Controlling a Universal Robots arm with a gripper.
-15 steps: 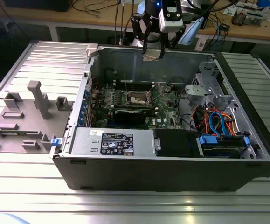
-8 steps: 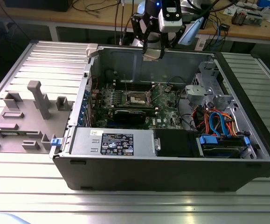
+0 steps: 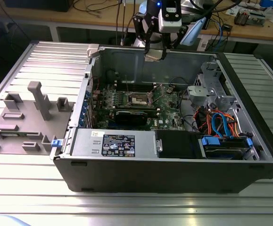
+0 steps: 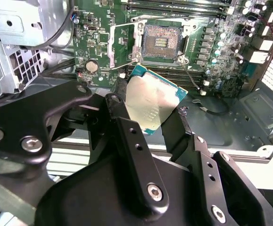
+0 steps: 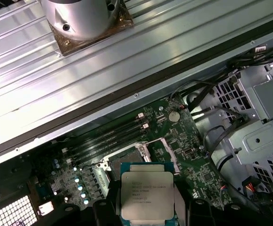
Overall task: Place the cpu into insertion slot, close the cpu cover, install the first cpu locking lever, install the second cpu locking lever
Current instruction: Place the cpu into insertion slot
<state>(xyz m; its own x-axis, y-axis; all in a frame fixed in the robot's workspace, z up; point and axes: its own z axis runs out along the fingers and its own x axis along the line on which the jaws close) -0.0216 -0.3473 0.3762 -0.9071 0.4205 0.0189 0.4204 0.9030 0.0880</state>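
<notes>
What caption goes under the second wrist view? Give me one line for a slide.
Pincer grips the cpu clear of the motherboard, whose socket lies open and empty.

1. Gripper (image 4: 149,123): one, my own, with two fingers (image 4: 121,117).
2. cpu (image 4: 151,101): one, clamped between my fingers.
3. Socket (image 4: 162,41): one, uncovered, just beyond my fingertips.
4. cpu cover (image 4: 112,47): one, swung open beside the socket.
5. Motherboard (image 4: 98,28): one, beneath my fingertips.
6. Coin cell (image 4: 92,66): one, on the board, near my fingers.
7. Computer case (image 3: 174,174): one, lid off, below me.
8. Black card (image 3: 134,116): one, on the board, further from me than the socket.
9. Grey fixture plate (image 3: 28,117): one, outside the case, well apart from me.
</notes>
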